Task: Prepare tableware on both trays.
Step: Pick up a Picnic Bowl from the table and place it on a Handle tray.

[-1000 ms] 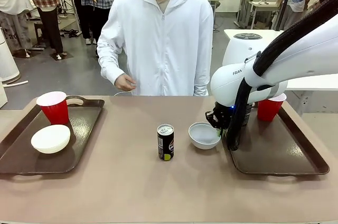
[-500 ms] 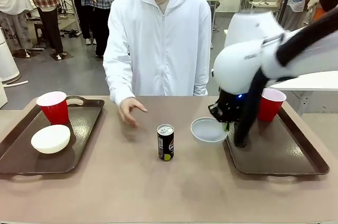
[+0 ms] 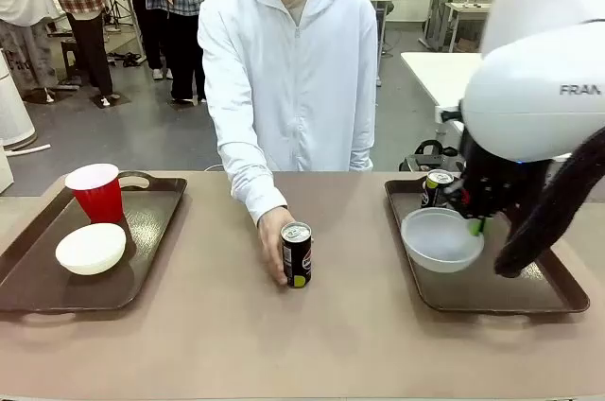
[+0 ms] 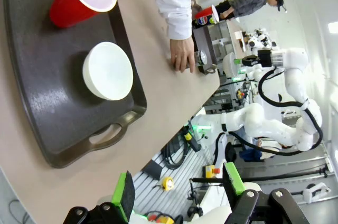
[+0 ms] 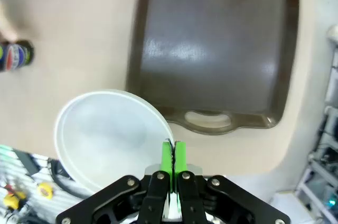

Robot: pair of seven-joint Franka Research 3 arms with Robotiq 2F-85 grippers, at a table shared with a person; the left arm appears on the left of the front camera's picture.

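Pale bowl (image 3: 440,238) pinched by rim in right claw (image 3: 475,222), above right tray (image 3: 492,289).

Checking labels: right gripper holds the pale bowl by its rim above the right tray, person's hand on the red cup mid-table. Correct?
Not quite: the person's hand is on the can mid-table, as the front view shows. The right gripper does hold the pale bowl by its rim above the right tray.
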